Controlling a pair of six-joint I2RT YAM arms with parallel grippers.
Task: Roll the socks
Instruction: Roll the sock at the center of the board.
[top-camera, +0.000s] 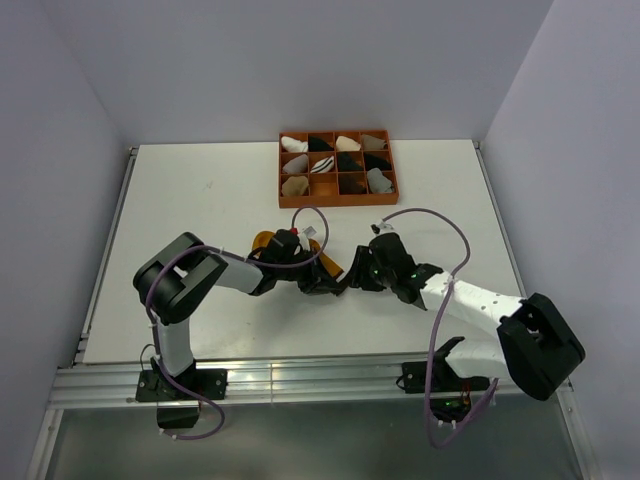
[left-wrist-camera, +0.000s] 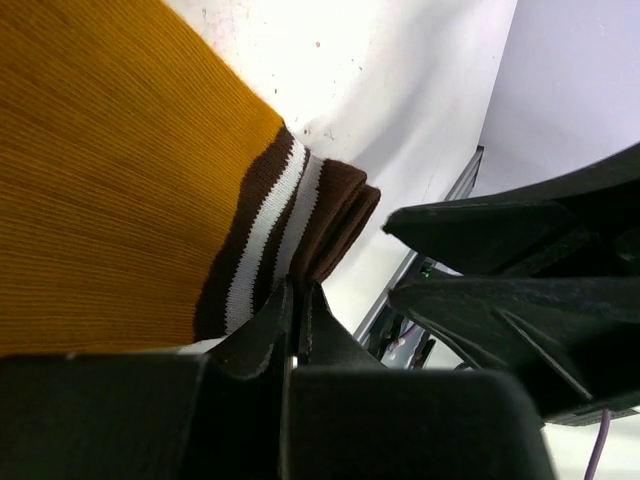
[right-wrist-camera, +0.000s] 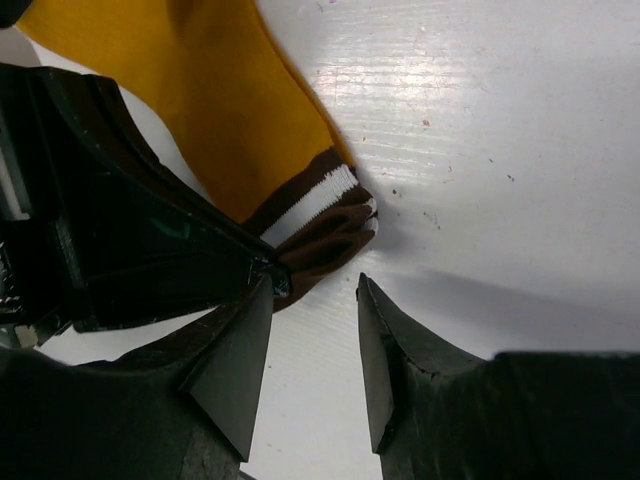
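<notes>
No text, label, brand or number can be read anywhere.

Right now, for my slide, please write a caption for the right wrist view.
Left gripper pinches the striped cuff of the yellow sock; the open right gripper is beside it.

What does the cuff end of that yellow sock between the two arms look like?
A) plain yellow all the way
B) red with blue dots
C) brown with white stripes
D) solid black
C: the mustard-yellow sock ends in a brown cuff crossed by white stripes, seen in both wrist views.
</notes>
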